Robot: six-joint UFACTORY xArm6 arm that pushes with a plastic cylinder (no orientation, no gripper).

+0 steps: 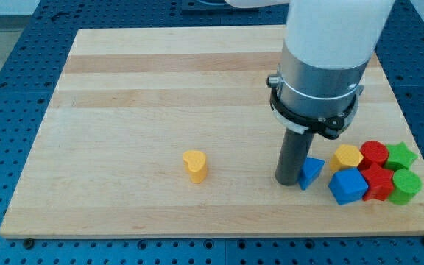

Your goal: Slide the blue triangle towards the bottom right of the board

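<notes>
**Our rod stands just left of the blue triangle**

We want the blue triangle (311, 171) to slide to the bottom right of the board (124, 110). So we have put my tip (288, 182) on the triangle's left side, touching it or almost touching it. We think that is a good spot, because a push from the left sends the triangle to the right.

The blue triangle sits low on the board, toward the view's right. It is already close to the corner, so we guess the job is nearly done.

A bunch of blocks waits just to its right. There is a yellow block (348, 156), a blue cube (347, 185), and two red blocks (375, 152) (378, 181). There is also a green star (400, 155) and a green block (406, 185). The triangle is just beside the yellow block and the blue cube. If we push more, it may bump into them.

A yellow heart (195, 165) sits alone, well apart on the view's left.

Our arm comes down from the top of the view. Its big white and grey part hangs over the board. The dark rod points straight down. We have no fingers at all, so nothing is grabbed or let go. The rod only pushes.
</notes>
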